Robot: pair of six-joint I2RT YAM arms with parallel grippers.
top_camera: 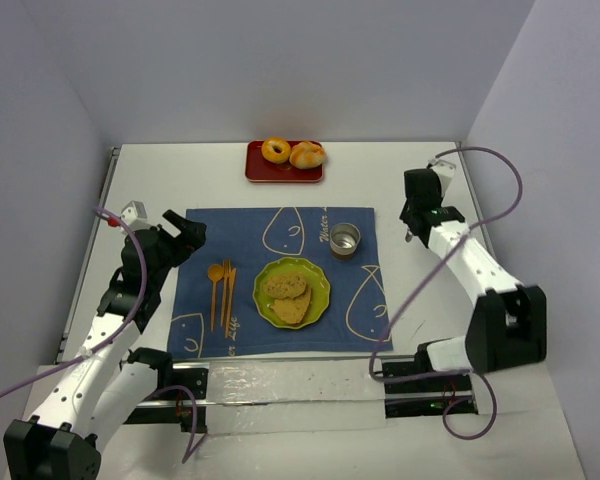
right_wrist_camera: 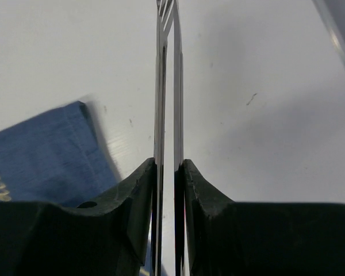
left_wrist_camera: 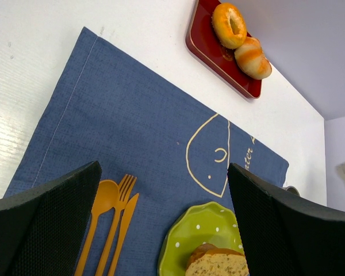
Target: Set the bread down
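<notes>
Low in the middle of the top view, the bread [top_camera: 288, 297] lies as two slices close together on the green plate [top_camera: 323, 290], which sits on the blue placemat [top_camera: 235, 235]. Orange cutlery [top_camera: 221, 288] lies just left of the plate. Higher at the left, the left gripper [top_camera: 187, 232] hangs over the mat's corner, fingers wide apart and holding nothing. At mid-right, off the mat, the right gripper [right_wrist_camera: 165, 164] is clamped on thin metal tongs [right_wrist_camera: 177, 86]. A metal cup [top_camera: 344, 240] stands just above the plate. At the top lies the red tray [top_camera: 258, 172] with a bagel [top_camera: 275, 150] and a bun [top_camera: 307, 155].
</notes>
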